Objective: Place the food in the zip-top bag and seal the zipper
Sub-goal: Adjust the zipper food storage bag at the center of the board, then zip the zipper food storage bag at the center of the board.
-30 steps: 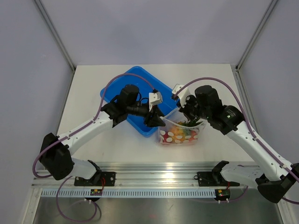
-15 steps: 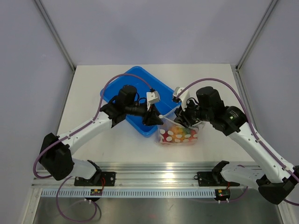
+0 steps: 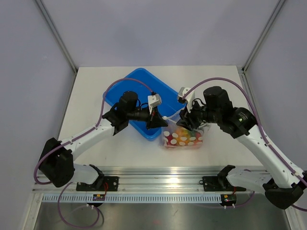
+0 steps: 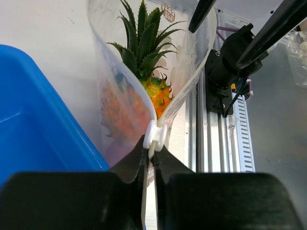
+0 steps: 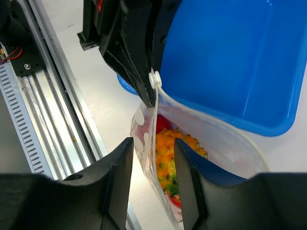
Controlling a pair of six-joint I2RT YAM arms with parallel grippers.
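Note:
The zip-top bag [image 3: 183, 139], clear with white dots low down, stands in front of the blue tray with its mouth open upward. Inside it I see the orange pineapple [image 4: 157, 93] with its green crown and one red fruit [image 5: 163, 123]; the second red fruit is mostly hidden. My left gripper [image 3: 158, 123] is shut on the bag's left mouth corner, right below the white zipper slider [image 4: 156, 135]. My right gripper [image 3: 187, 121] is open at the bag's mouth, and its jaws straddle the bag's near wall [image 5: 144, 136] without touching it.
The blue tray [image 3: 139, 84] lies just behind and left of the bag, its corner close to both grippers. The aluminium rail [image 3: 163, 182] runs along the table's near edge. Grey walls close in the back and sides.
My right gripper has moved toward the table's near edge, over the bag's mouth. The left gripper has closed on the bag corner. The bag has shifted a little.

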